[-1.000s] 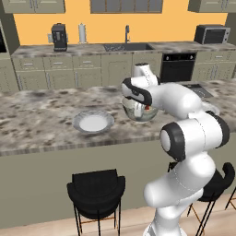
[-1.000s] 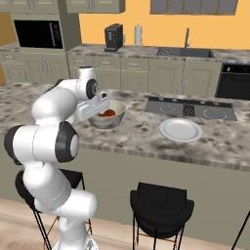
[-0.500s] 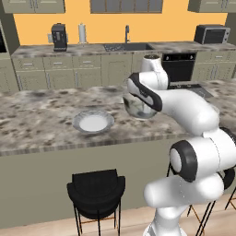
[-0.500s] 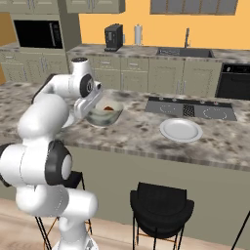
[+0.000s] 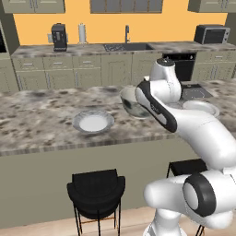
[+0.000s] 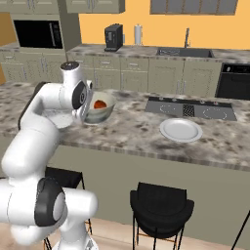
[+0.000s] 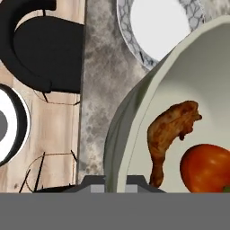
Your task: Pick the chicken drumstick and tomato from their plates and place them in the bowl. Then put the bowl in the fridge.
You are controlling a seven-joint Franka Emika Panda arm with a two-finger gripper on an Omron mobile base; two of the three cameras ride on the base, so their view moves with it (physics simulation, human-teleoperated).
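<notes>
My gripper [image 7: 115, 183] is shut on the near rim of the pale grey-green bowl [image 7: 130, 117] and holds it just above the counter. Inside the bowl lie the brown chicken drumstick [image 7: 170, 130] and the red tomato [image 7: 207, 168]. In the right base view the bowl [image 6: 103, 111] hangs at the gripper [image 6: 88, 105] with the tomato [image 6: 99, 104] showing inside. In the left base view the bowl [image 5: 131, 103] is partly behind my forearm. One bare plate [image 5: 93, 122] lies to its left and another plate [image 5: 201, 107] to its right. The fridge is out of view.
The granite island counter [image 5: 37, 120] carries a cooktop [image 6: 190, 107] beside the right-hand plate [image 6: 181, 130]. Black stools [image 5: 97, 189] [image 6: 158, 205] stand in front of the island. A back counter with a sink [image 5: 126, 46] and a coffee machine [image 5: 58, 37] runs along the wall.
The arm has folded and its elbow has swung outward while the bowl, still gripped, has risen slightly and drifted a little along the counter. The plates have not moved.
</notes>
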